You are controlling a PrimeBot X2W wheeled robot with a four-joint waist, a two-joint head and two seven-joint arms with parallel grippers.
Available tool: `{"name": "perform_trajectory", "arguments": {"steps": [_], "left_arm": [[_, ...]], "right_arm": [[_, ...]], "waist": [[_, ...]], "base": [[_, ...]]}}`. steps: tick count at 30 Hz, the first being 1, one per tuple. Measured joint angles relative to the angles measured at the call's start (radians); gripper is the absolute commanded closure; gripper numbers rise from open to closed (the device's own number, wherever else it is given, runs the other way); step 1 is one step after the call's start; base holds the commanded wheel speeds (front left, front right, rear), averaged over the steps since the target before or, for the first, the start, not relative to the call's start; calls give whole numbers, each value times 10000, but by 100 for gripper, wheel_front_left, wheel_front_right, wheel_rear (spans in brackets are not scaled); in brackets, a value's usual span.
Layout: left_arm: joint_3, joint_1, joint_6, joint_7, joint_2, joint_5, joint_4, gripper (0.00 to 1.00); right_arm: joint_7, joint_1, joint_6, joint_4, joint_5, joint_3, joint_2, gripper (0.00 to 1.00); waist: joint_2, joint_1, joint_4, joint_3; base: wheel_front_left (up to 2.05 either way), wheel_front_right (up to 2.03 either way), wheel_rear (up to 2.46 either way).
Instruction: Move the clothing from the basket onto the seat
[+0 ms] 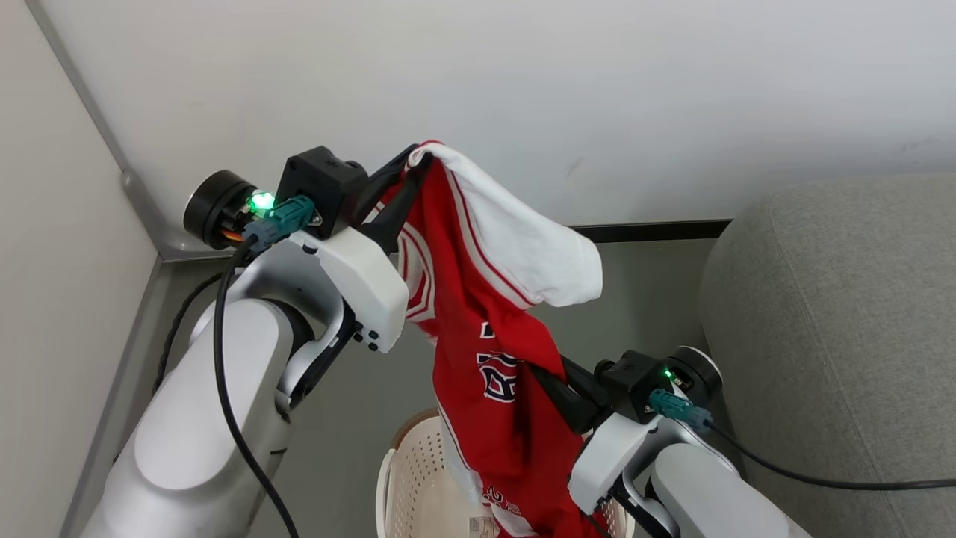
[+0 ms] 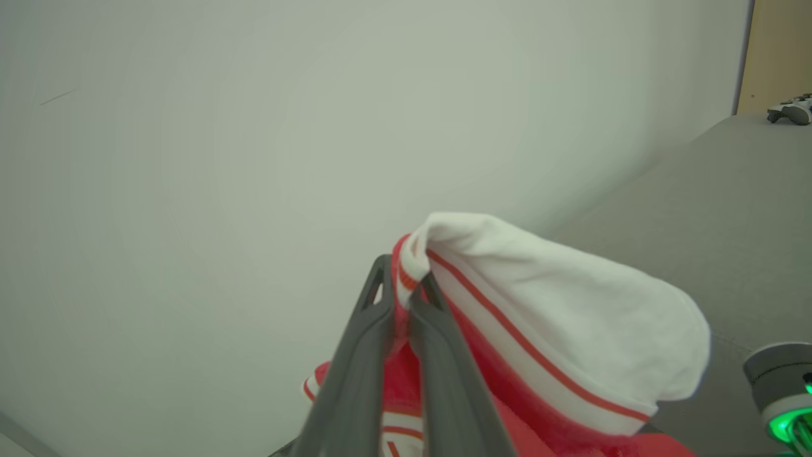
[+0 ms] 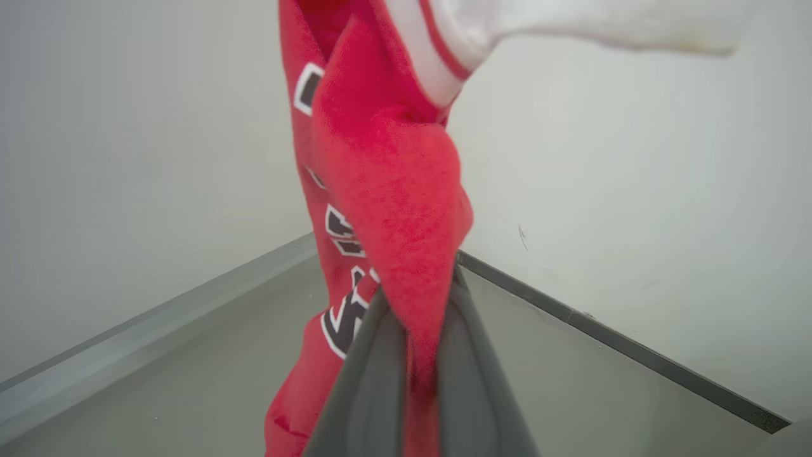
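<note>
- Holding, head view: left claw (image 1: 414, 161) pinches the jersey (image 1: 485, 314) high, right claw (image 1: 549, 381) pinches it mid-body; hem hangs over basket (image 1: 418, 456), seat (image 1: 836, 314) to the right.
- Left wrist view: jaws pressed on the top edge, likely lifting it clear.
- Right wrist view: jaws clamp a red fold, probably to steady it.

Soft matt cloth jersey (image 1: 478, 314) — perforated plastic basket (image 1: 414, 463)

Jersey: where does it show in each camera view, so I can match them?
Head view: jersey hangs at centre, left gripper at its top, right gripper lower.
Left wrist view: jersey lower centre-right.
Right wrist view: jersey centre, top to bottom.
Shared landmark: the white sleeve.
</note>
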Motion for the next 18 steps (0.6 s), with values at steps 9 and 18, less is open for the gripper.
{"name": "perform_trajectory", "arguments": {"steps": [9,18], "left_arm": [[215,663,134,-543,69,-117,489,90],[217,1363,132,-1175,-48,-393,732,49]], "right_arm": [[-50,111,0,-805,917,-111,-84,100],[-56,450,0,-1705,1931,-882,-631,100]], "waist": [[0,0,-291,3],[0,0,-557,-17]], "base": [[0,0,0],[0,0,0]]}}
